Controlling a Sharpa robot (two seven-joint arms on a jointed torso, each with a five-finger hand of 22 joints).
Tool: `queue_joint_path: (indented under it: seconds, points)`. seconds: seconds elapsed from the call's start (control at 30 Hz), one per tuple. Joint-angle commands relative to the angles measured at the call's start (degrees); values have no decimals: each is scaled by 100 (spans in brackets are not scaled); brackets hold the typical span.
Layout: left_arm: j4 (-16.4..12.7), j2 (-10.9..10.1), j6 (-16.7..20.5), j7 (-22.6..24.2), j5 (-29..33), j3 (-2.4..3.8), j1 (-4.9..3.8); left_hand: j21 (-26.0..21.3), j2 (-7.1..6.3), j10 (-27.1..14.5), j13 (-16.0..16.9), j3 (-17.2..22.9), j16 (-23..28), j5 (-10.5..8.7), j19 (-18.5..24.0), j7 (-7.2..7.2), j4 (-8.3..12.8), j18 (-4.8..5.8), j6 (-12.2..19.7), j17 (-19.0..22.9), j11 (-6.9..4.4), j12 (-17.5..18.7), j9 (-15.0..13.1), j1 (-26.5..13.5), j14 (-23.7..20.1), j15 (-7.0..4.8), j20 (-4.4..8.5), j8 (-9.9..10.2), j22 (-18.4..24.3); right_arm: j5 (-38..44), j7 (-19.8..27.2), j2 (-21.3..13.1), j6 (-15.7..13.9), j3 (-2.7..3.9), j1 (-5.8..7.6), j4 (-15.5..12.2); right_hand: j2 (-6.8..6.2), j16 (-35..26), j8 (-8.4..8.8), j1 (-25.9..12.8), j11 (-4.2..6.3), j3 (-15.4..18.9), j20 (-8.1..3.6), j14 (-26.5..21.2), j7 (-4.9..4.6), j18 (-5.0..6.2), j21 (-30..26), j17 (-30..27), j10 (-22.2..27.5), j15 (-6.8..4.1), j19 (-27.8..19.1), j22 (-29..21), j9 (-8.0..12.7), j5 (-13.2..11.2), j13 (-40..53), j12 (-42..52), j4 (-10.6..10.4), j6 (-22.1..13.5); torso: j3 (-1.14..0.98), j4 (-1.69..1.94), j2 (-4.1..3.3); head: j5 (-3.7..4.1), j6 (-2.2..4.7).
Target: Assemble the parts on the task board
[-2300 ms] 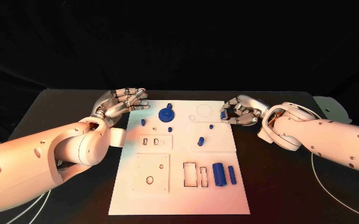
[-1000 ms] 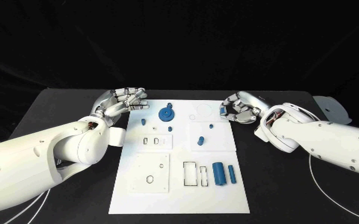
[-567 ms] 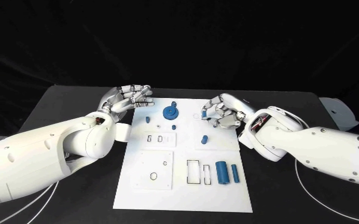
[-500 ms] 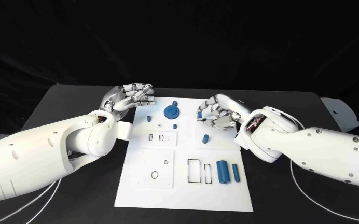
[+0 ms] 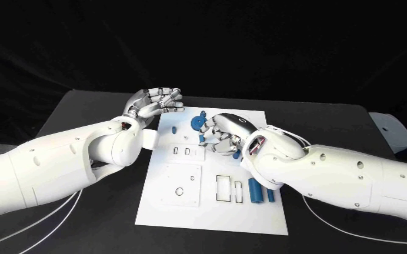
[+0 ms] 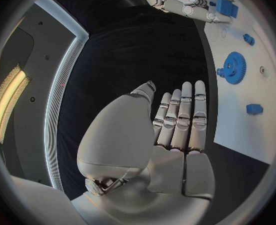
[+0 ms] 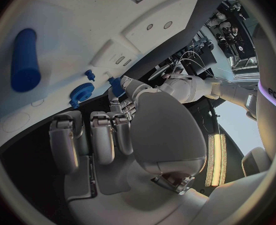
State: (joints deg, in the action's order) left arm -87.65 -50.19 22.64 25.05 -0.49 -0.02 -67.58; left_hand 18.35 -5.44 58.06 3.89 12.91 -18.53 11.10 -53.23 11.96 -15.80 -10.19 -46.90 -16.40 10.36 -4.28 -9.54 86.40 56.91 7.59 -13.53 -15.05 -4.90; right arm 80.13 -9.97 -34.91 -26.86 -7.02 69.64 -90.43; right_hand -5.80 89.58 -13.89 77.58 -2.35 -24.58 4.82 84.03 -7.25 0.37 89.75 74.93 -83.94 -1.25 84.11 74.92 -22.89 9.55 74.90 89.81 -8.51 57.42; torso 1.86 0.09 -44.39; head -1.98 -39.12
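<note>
holding a small blue part [image 7: 115, 86] pinched in its fingers [image 7: 128, 87], my right hand [image 5: 224, 133] hangs over the upper middle of the task board [image 5: 212, 210], just beside the blue gear [image 5: 197, 123]. the rest of that hand's fingers are curled in under the palm. the same part [image 6: 226, 7] shows in the left wrist view, gripped at the tips of the right hand above the white plate.

my left hand [image 5: 155, 102] sits off the board's far left corner, above the black worktop [image 5: 76, 113]. its fingers [image 6: 182, 110] are stretched out side by side with nothing in them, palm open.

on the board i can see the gear standing near the far edge, a small blue piece [image 5: 173, 129] to its left, and two blue cylinders [image 5: 261, 192] lying side by side near the right edge, partly behind my right arm. beside them are two narrow rectangular slots [image 5: 229, 187], and further left a square panel [image 5: 180, 188] with a hole in it.
</note>
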Motion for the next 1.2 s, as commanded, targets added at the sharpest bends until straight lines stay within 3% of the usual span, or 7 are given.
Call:
queue_joint_path:
  seconds: [0.03, 0.33, 0.47, 0.87, 1.2]
  points:
    - [-9, 26, -106, 29, 30, 4, -5, -21, -61, 20, -1, 33, 43, -30, 7, 163, 2, -27, 15, -7, 11, 28, 4, -10, -45, 2, -29, 34, 7, 486, -404, 138, 256, -15, -66, 80, 22, 3, -117, -72, 35, -26, -44, 562, 83, -37, 25, 1339, -602, -56, 589, 1508, -139, 15, 1504, 15, -17, 60, 17, -5, 11, -25, -20]
    - [-14, 12, -106, 23, 31, 4, -5, -23, -61, 24, 0, 40, 47, -30, 9, 160, 2, -27, 11, -9, 10, 27, 4, -9, -49, 3, -30, 33, 8, 622, -487, 394, 312, -33, -190, 208, 17, 1, -121, -87, 35, -27, -45, 560, 83, -37, 25, 1332, -602, -57, 589, 1508, -141, 15, 1505, 15, -20, 55, 8, 11, 7, -2, -39]
    - [-15, -4, -103, 21, 31, 4, -6, -23, -61, 24, 0, 40, 47, -30, 9, 160, 2, -27, 11, -9, 10, 27, 4, -9, -49, 3, -30, 33, 8, 654, -501, 453, 319, -35, -204, 249, 16, 0, -122, -95, 35, -29, -45, 560, 84, -37, 25, 1329, -601, -57, 589, 1508, -142, 17, 1503, 14, -22, 54, 5, -4, -1, -18, -41]
    - [-24, -26, -109, 11, 31, 4, -6, -26, -64, 28, 0, 46, 52, -31, 14, 159, 2, -27, 8, -11, 9, 27, 4, -11, -54, 4, -33, 33, 10, 747, -542, 531, 431, -45, -236, 365, -16, 2, -131, -149, 34, -30, -47, 561, 81, -37, 25, 1335, -606, -57, 589, 1508, -147, 14, 1510, 19, -28, 33, 1, -2, 1, -32, -49]
    - [-30, -41, -117, 0, 30, 4, -6, -26, -64, 28, 0, 46, 52, -31, 14, 159, 2, -27, 8, -11, 9, 27, 4, -11, -54, 4, -33, 33, 10, 792, -557, 543, 542, -51, -240, 396, -123, -4, -124, -253, 15, -23, -42, 557, 55, -35, 17, 1313, -580, -45, 584, 1502, -145, -20, 1479, -6, -27, -45, 1, -3, 1, -31, -57]
